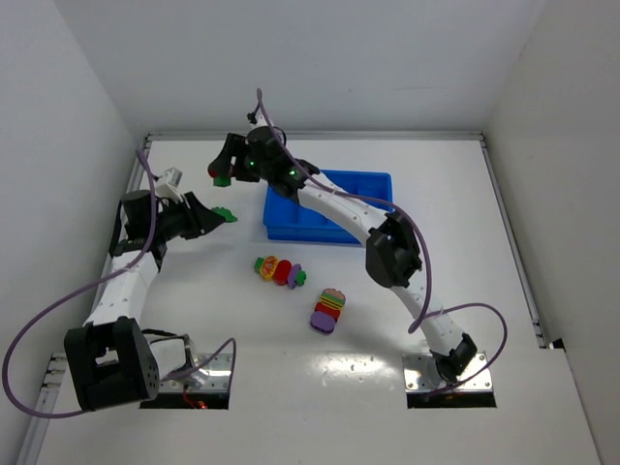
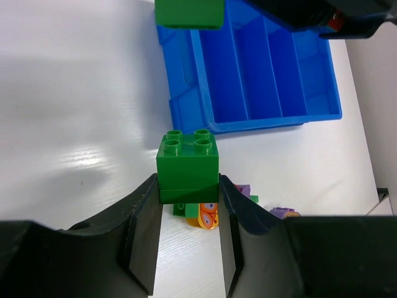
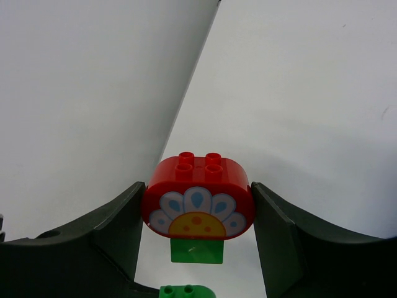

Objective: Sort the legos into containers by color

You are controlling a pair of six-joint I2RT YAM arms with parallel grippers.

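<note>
1. Looking down from above: L gripper (image 1: 215, 217) is clamped on a green brick (image 1: 225, 214), held just left of the blue tray (image 1: 329, 231). R gripper (image 1: 225, 167), out past the tray's far-left corner, pinches a red flower brick (image 1: 213, 171). A long clump (image 1: 279, 271) and a stacked clump (image 1: 327, 310) lie on the table on the tray's near side.
2. L wrist view: green brick (image 2: 188, 162) sits square btw. the fingers (image 2: 146, 236), gripped low on its sides, studs up. Tray (image 2: 273, 121) is ahead; no bricks in the compts that show. I'd say the step is letting this one go over the bare table left of the tray. Mind the small green piece (image 2: 189, 12) hanging over the tray's corner.
3. R wrist view: R gripper (image 3: 197, 211) is closed on the red flower brick (image 3: 197, 202) by its rounded ends, w/ the small green piece (image 3: 196, 251) stuck underneath. That pair prob. needs splitting before the red goes in.
</note>
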